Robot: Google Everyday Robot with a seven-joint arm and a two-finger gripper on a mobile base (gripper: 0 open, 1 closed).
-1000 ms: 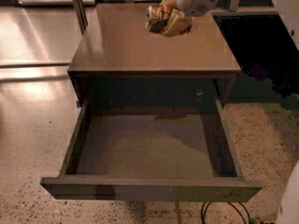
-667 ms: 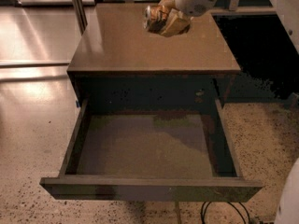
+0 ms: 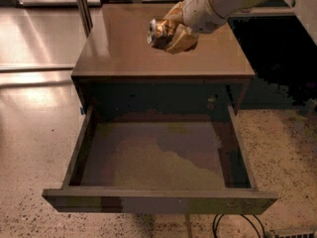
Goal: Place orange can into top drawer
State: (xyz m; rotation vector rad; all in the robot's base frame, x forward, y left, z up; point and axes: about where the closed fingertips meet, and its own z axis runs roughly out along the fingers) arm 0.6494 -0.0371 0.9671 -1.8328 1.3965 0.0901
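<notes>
My gripper [image 3: 173, 33] is shut on the orange can [image 3: 158, 32], a shiny orange-gold can with a silver end facing left. It holds the can in the air above the cabinet top [image 3: 114, 48], near the middle. The arm comes in from the upper right. The top drawer [image 3: 158, 202] is pulled wide open below and in front of the cabinet. Its inside is bare, with a flat dark floor.
A metal post [image 3: 81, 6] stands at the cabinet's back left. Shiny floor lies to the left and speckled floor to the right. A black cable [image 3: 233, 224] loops on the floor under the drawer front.
My gripper has carried the can to the left and a little toward the cabinet's front, lower in the picture. The drawer has not moved.
</notes>
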